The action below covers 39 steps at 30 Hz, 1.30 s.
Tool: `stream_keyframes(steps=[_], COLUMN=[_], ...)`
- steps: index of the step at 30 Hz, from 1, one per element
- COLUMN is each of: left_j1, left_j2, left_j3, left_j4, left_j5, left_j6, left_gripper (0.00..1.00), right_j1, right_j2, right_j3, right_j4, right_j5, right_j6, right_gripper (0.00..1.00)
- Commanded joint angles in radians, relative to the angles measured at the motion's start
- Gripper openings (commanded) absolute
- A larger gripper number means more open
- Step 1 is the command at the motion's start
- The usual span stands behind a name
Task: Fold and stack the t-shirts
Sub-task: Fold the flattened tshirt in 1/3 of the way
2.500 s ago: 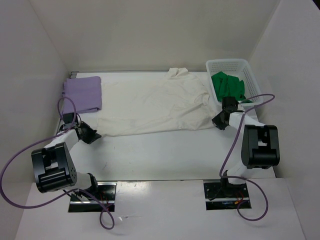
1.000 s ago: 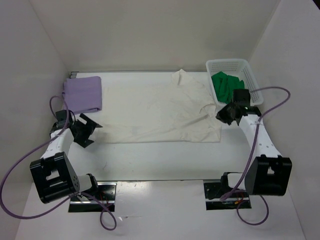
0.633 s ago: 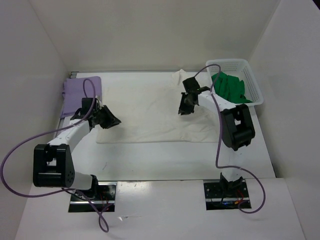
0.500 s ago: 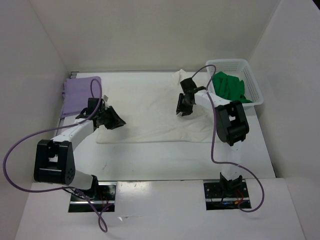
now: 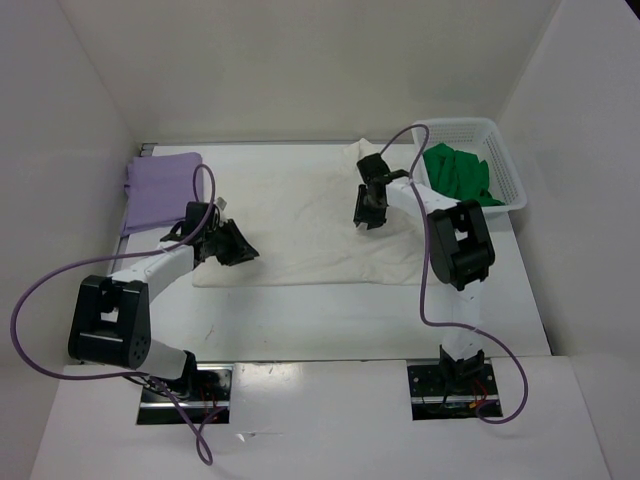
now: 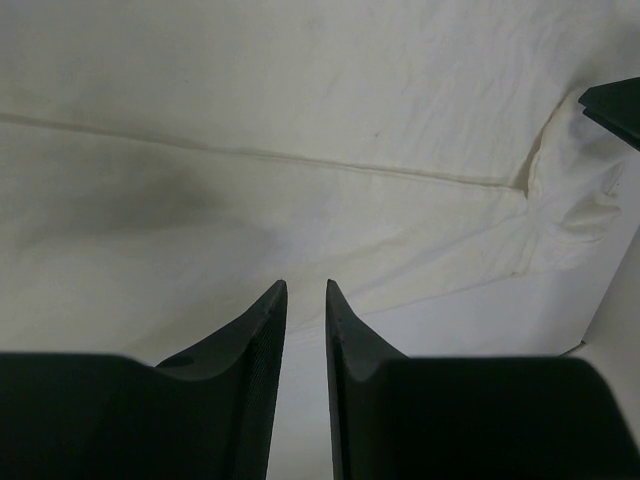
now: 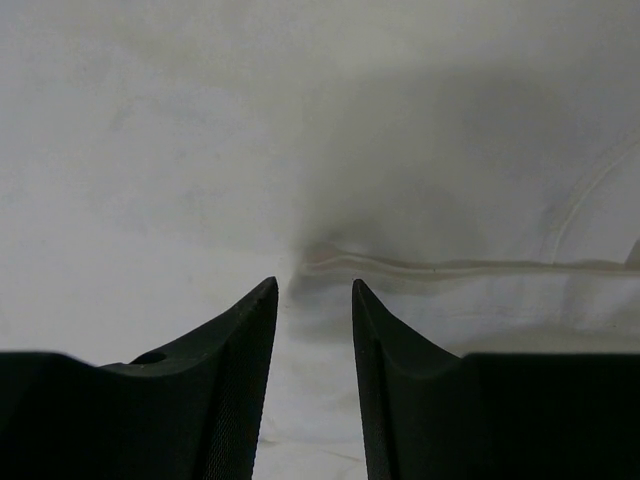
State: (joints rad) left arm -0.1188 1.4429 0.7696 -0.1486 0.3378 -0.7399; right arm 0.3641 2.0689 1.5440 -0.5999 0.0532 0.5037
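The cream white t-shirt (image 5: 300,220) lies spread flat in the middle of the table, its front edge straight. My left gripper (image 5: 240,250) is low over its front left part, jaws a narrow gap apart and empty (image 6: 302,288), with a fold seam and a sleeve (image 6: 580,200) ahead. My right gripper (image 5: 363,218) is over the shirt's right middle, open (image 7: 315,285), with a puckered hem (image 7: 330,262) just past its tips. The lavender t-shirt (image 5: 160,188) lies folded at the back left. The green t-shirt (image 5: 455,175) lies crumpled in the basket.
The white mesh basket (image 5: 470,128) stands at the back right corner. White walls close in the table on the left, back and right. Bare table (image 5: 330,320) runs between the shirt's front edge and the arm bases. Purple cables loop off both arms.
Both grippers have swung in from the shirt's outer front corners to over the cloth, the left rightward, the right leftward and back. The shirt's front edge became straight early on.
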Motion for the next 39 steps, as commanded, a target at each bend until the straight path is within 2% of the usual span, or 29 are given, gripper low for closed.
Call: stream_keyframes(steps=[1, 4, 8, 12, 20, 29, 32, 33, 35, 39], left_j1=[0.002, 0.002, 0.002, 0.002, 0.002, 0.002, 0.002, 0.002, 0.002, 0.002], left_j2=[0.001, 0.010, 0.019, 0.019, -0.001, -0.056, -0.056, -0.056, -0.056, -0.065], left_j3=[-0.012, -0.021, -0.021, -0.030, -0.030, -0.030, -0.052, -0.052, -0.052, -0.027], left_j4=[0.044, 0.053, 0.053, 0.053, 0.053, 0.035, 0.046, 0.046, 0.046, 0.020], left_j5=[-0.006, -0.006, -0.016, -0.016, -0.006, -0.066, -0.066, -0.066, -0.075, -0.095], left_j6=[-0.012, -0.012, -0.012, -0.012, -0.012, -0.033, -0.042, -0.042, -0.042, -0.042], left_gripper=[0.29, 0.30, 0.30, 0.30, 0.30, 0.30, 0.32, 0.32, 0.33, 0.36], right_j1=[0.033, 0.055, 0.055, 0.055, 0.064, 0.095, 0.095, 0.095, 0.095, 0.095], right_j2=[0.017, 0.028, 0.039, 0.025, -0.067, -0.078, -0.069, -0.056, -0.011, -0.055], right_j3=[0.039, 0.051, 0.071, 0.084, 0.094, 0.038, 0.019, 0.019, 0.031, 0.056], right_j4=[-0.050, -0.070, -0.070, -0.072, -0.026, 0.026, 0.054, 0.054, 0.022, 0.021], right_j5=[0.020, 0.031, 0.031, 0.056, 0.106, 0.056, 0.045, 0.034, 0.022, 0.031], right_j6=[-0.011, -0.011, -0.001, 0.009, 0.019, 0.019, 0.019, 0.010, 0.001, 0.001], right_gripper=[0.41, 0.41, 0.19, 0.07, 0.05, 0.05, 0.16, 0.28, 0.36, 0.42])
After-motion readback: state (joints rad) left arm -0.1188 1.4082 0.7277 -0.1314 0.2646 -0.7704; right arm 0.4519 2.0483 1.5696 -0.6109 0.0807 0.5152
